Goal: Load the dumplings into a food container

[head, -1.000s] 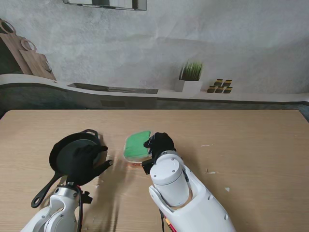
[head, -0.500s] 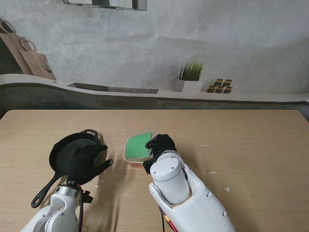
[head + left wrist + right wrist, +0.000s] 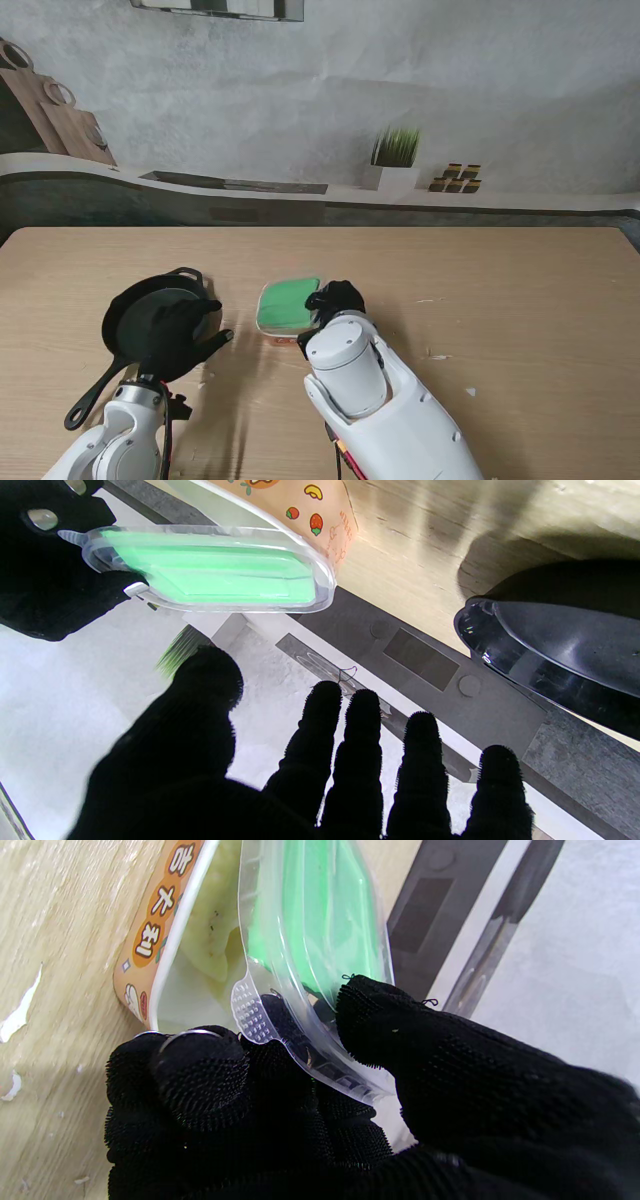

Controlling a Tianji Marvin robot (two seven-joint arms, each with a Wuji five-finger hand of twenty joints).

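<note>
An orange printed food container sits at the table's middle with pale dumplings inside. My right hand is shut on the edge of its clear lid with the green insert, holding it tilted just over the container. My left hand hovers open, fingers spread, over the near edge of the black frying pan, to the left of the container. The pan's inside is hidden by that hand.
The pan's long handle points toward me at the left. White scraps lie on the wood to the right of the right arm. A counter with a potted plant runs beyond the table's far edge.
The right hand has shifted the lid slightly right and lowered it flatter over the container. The left hand has stayed over the pan.
</note>
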